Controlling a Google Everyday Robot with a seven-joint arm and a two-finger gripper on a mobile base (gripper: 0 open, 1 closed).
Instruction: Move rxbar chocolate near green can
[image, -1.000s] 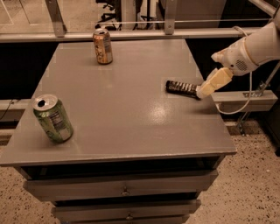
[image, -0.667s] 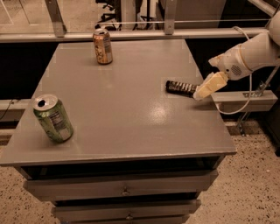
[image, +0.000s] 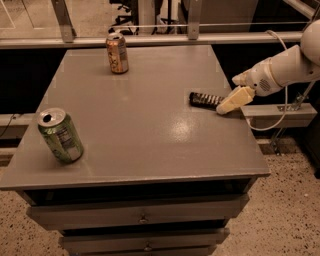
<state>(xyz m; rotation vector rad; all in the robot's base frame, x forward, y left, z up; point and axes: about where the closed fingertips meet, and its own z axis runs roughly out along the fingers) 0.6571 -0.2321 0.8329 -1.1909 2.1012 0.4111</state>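
Observation:
The rxbar chocolate is a slim dark bar lying flat near the right edge of the grey table. The gripper, cream-coloured on a white arm coming from the right, sits at the bar's right end and hides that end. The green can stands tilted near the table's front left corner, far from the bar.
An orange/tan can stands at the back left of the table. Drawers run below the front edge. A metal rail and posts stand behind the table. A cable and a bracket lie to the right.
The arm has shifted slightly left and lower toward the bar's right end. The bar and both cans have not moved.

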